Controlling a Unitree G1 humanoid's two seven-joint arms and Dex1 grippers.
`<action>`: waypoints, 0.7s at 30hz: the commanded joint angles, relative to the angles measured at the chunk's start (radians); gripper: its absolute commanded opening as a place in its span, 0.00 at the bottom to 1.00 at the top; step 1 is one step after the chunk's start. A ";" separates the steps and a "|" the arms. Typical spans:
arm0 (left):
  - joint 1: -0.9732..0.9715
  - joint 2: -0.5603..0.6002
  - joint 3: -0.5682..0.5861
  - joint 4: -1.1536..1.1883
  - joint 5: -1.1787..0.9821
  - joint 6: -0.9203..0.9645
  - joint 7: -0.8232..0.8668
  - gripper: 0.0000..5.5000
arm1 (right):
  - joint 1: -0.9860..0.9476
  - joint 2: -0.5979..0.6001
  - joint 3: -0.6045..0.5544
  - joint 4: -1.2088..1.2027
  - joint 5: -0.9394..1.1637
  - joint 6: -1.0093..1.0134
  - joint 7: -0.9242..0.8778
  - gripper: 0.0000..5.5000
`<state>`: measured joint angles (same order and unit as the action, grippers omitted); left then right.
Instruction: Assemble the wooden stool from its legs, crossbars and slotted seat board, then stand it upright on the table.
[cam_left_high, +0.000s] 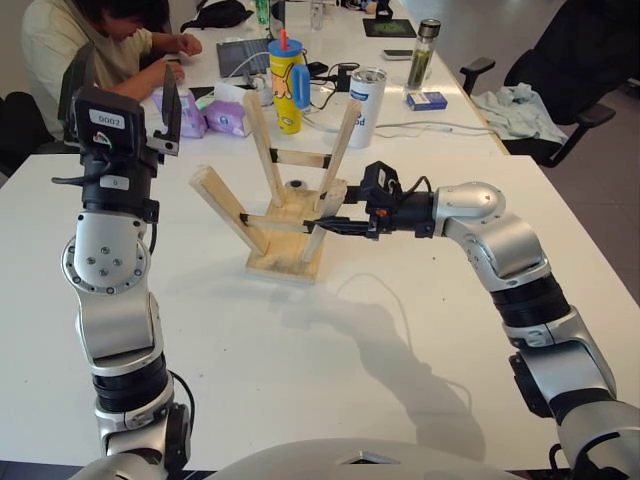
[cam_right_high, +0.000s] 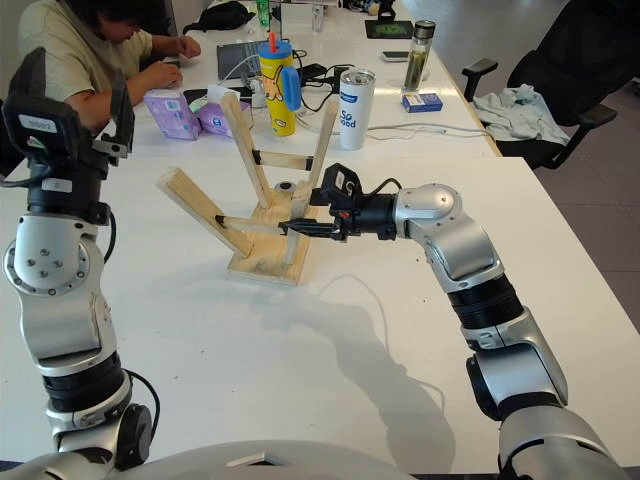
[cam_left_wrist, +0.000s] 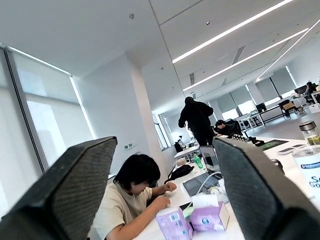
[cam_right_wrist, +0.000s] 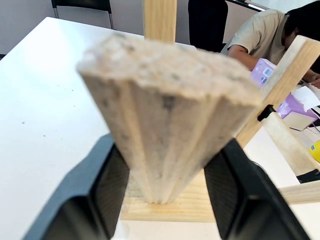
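Observation:
The wooden stool lies upside down near the table's far edge, its slotted seat board (cam_left_high: 285, 262) flat on the top. Two legs (cam_left_high: 262, 135) stand up, joined by a crossbar (cam_left_high: 300, 158). A third leg (cam_left_high: 225, 205) splays out to the left. My right gripper (cam_left_high: 335, 225) comes in from the right and is shut on the short near leg (cam_right_wrist: 167, 100) near its upper end, well above the board, with a finger (cam_right_wrist: 107, 185) on each side. Left of the stool, my left gripper (cam_left_high: 122, 85) is held high and pointing up, open and empty, its fingers (cam_left_wrist: 70, 190) wide apart.
Behind the stool, on the adjoining table, stand a yellow bottle (cam_left_high: 285, 85), a white tumbler (cam_left_high: 366, 105), purple tissue packs (cam_left_high: 205, 115) and a laptop (cam_left_high: 245, 60). A person sits there at the far left. White table top (cam_left_high: 380, 380) lies bare in front of the stool.

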<state>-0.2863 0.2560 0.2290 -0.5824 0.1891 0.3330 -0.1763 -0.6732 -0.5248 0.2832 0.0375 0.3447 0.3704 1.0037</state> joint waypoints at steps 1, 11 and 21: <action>0.047 -0.007 -0.002 0.074 -0.023 0.017 0.014 0.66 | -0.046 -0.029 -0.037 0.067 -0.047 0.024 -0.009 0.37; 0.081 -0.014 -0.030 0.158 -0.057 0.011 0.035 0.66 | -0.094 -0.001 -0.076 0.198 -0.020 0.038 0.050 0.37; 0.101 -0.018 -0.083 0.190 -0.072 0.034 0.041 0.66 | -0.086 -0.022 -0.063 0.130 0.031 0.148 0.214 0.60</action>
<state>-0.1940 0.2405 0.1559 -0.3974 0.1194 0.3531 -0.1398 -0.7598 -0.5307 0.2213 0.2024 0.3448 0.4822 1.1757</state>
